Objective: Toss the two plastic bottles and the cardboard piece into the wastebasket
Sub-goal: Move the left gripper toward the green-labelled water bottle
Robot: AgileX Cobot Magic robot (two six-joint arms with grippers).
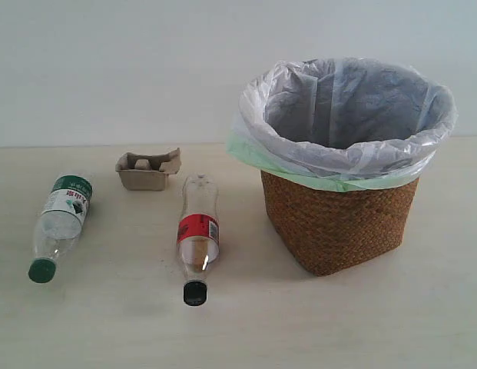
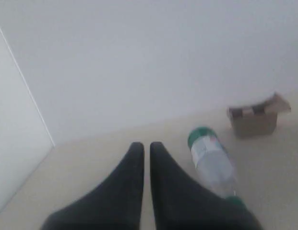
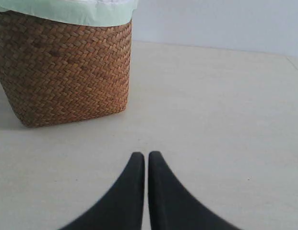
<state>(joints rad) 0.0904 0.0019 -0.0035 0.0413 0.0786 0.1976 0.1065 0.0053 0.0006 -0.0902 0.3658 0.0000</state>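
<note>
A clear plastic bottle with green cap and green-white label (image 1: 60, 223) lies on its side at the left of the pale tabletop (image 1: 107, 330), cap toward the near edge. Well apart from it lies a clear bottle with black cap and red label (image 1: 197, 234). A small grey-beige torn cardboard tray (image 1: 148, 171) sits behind and between them, near the white wall (image 1: 146, 69). The brown wicker wastebasket (image 1: 338, 223), lined with a white plastic bag (image 1: 346, 108), stands to the right, bare table on every side. The left gripper (image 2: 147, 146) and right gripper (image 3: 146, 155) hang empty, fingers pressed together.
</note>
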